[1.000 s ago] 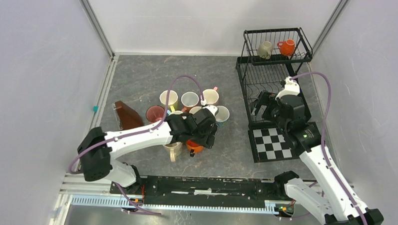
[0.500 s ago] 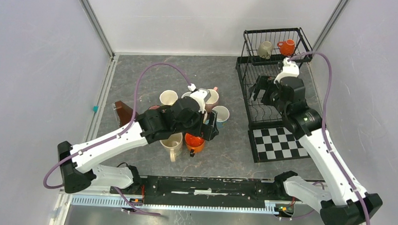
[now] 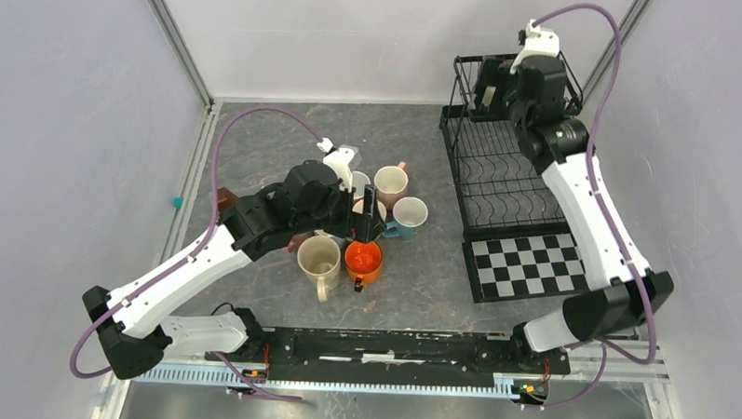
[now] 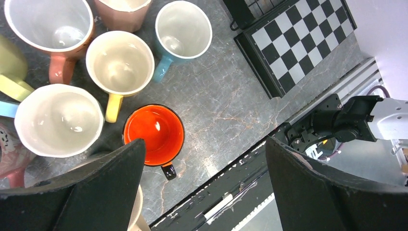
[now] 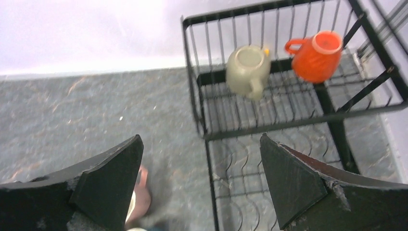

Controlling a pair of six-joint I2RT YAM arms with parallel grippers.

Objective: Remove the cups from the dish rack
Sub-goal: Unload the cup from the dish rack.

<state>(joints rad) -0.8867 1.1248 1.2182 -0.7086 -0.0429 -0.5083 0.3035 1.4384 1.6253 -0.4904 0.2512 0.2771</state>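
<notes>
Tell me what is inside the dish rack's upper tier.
Two cups: a grey-olive cup and an orange cup. From above, the right arm covers most of the upper tier.

- Bright, even light, really soft shadows.
- Right wrist view's blurry all over.
- Left wrist view's sharp; tiny glints inside the orange cup point(image 4: 154, 134).

Glossy ceramic cups point(image 4: 154, 134), black wire dish rack point(image 3: 499, 167), perhaps coated metal, matt stone-look table point(image 4: 226, 96)
</notes>
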